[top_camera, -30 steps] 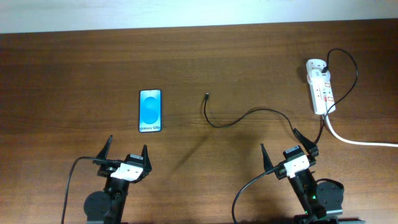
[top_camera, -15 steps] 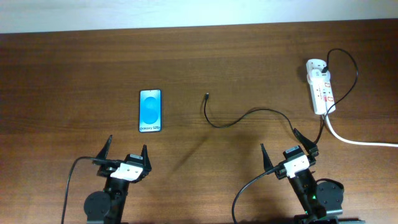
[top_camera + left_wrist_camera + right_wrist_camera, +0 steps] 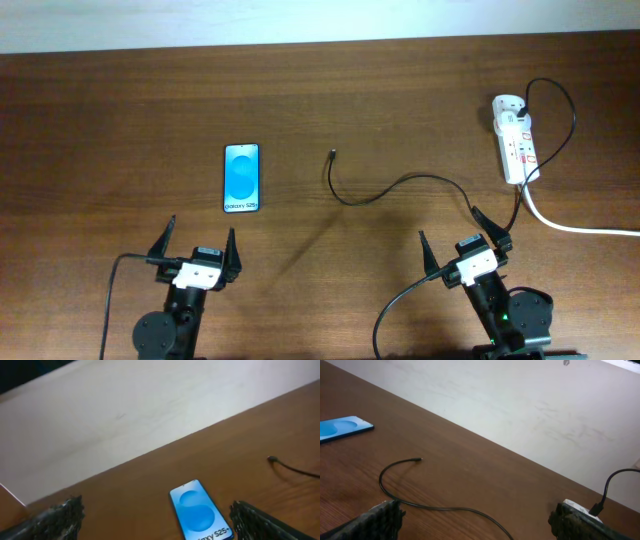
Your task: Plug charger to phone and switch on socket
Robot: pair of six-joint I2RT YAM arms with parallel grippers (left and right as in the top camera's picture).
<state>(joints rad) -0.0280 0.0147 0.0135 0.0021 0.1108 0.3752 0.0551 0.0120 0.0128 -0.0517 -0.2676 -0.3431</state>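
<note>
The phone lies flat on the brown table, blue screen up, "Galaxy" lettering at its near end; it also shows in the left wrist view and the right wrist view. The charger cable curls from its small plug tip rightward to the white socket strip; the cable also shows in the right wrist view. My left gripper is open and empty, near the table's front edge below the phone. My right gripper is open and empty, just below the cable.
A thick white mains cord runs from the socket off the right edge. A pale wall stands behind the table's far edge. Black robot wires trail from both arm bases at the front.
The left gripper has barely moved. Phone, cable, socket and right arm have not moved.
</note>
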